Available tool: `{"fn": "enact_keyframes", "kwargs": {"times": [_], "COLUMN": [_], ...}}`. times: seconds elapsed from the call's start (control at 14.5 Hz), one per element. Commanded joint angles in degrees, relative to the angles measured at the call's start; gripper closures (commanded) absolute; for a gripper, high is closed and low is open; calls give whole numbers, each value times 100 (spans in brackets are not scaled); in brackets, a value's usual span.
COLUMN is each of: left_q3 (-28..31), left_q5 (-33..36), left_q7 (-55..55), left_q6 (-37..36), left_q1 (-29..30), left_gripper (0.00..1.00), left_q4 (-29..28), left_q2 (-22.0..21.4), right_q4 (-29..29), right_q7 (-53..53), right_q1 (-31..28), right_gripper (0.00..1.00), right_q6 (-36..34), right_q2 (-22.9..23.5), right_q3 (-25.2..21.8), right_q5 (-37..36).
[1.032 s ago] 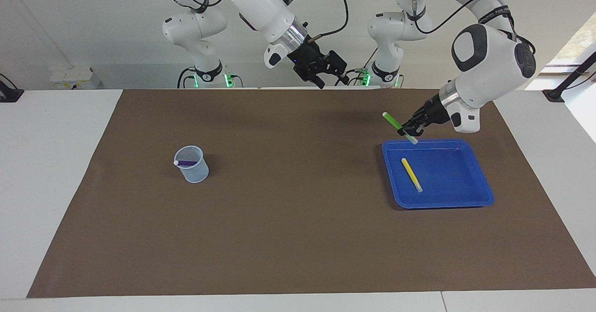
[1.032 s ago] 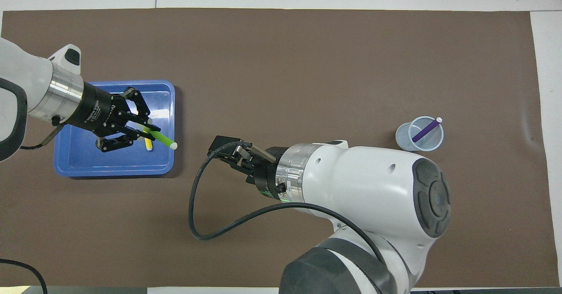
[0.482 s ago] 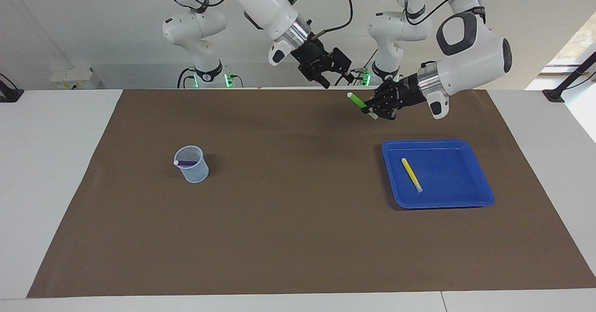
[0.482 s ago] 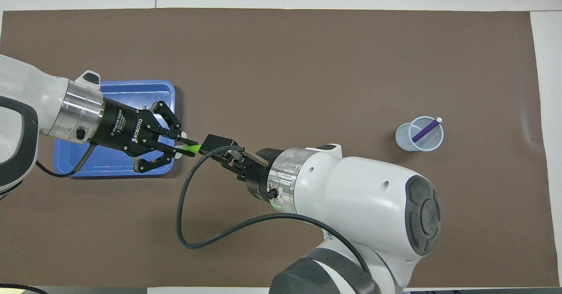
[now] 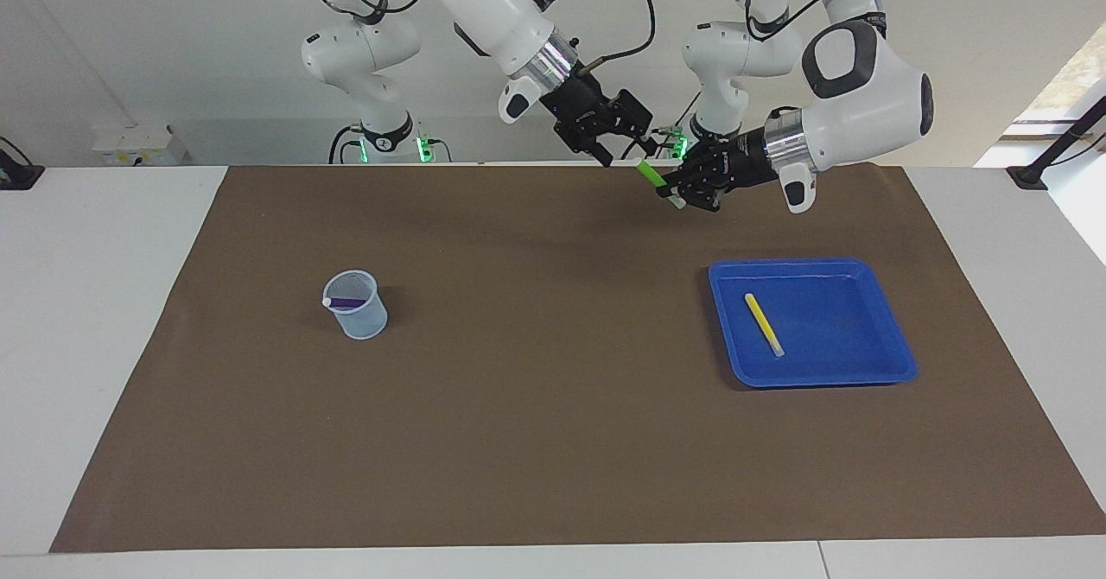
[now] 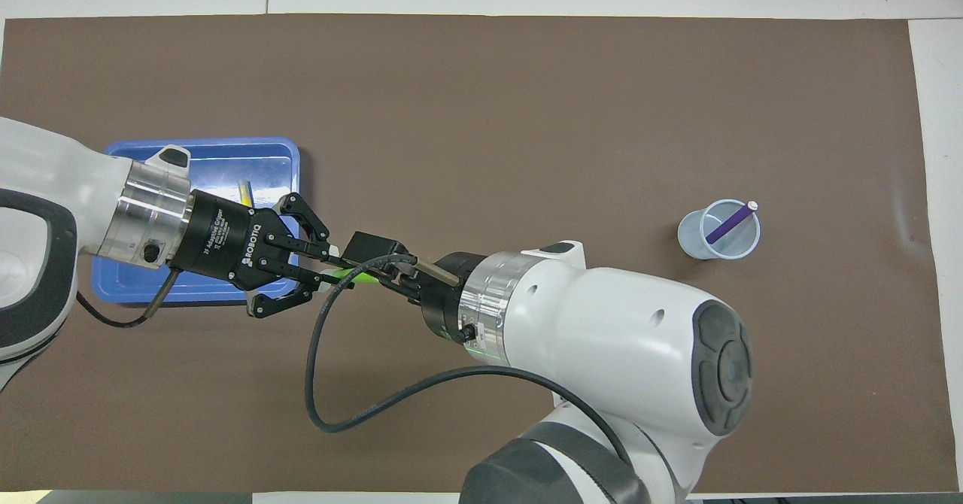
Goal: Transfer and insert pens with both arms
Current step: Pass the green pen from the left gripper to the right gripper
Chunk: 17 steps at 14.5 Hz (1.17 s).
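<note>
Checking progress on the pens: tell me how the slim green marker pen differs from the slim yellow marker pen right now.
The slim green marker pen is up in the air, clamped in the shut left gripper; the slim yellow marker pen lies loose in the blue plastic tray. The green pen's free end points at the open right gripper; nothing touches the yellow pen. Both are slim markers, and neither is in the pale blue cup yet.

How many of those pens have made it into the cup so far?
One: the purple pen stands in the cup. The left gripper holds the green pen up to the open right gripper for handover. The yellow pen waits in the blue tray.
</note>
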Motion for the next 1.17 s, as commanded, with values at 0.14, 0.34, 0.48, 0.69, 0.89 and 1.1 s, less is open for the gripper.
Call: {"fn": "enact_keyframes", "kwargs": {"times": [0.14, 0.34, 0.48, 0.69, 0.89, 1.1], "left_q3": [66, 66, 66, 66, 66, 66], "left_q5": [-150, -150, -150, -176, -212, -220], "left_q7": [-96, -96, -96, -105, -105, -105], "left_q6": [230, 238, 238, 274, 274, 282], "left_q1": [-187, -187, -187, -187, -187, -187], "left_gripper": [100, 100, 100, 100, 100, 100], "left_q4": [-331, -340, -340, -340, -340, -340], "left_q2": [-284, -284, -284, -293, -293, -293], "right_q4": [-44, -44, -44, -44, -44, -44], "right_q7": [-256, -362, -370, -397, -458, -599], "right_q1": [-30, -22, -30, -30, -30, -39], "right_gripper": [6, 21, 21, 30, 56, 90], "right_q6": [16, -11, -238, -274, -327, -362], "right_q2": [-17, -25, -43, -52, -61, -61], "right_q3": [9, 9, 9, 9, 9, 9], "right_q5": [5, 5, 5, -21, -21, -21]}}
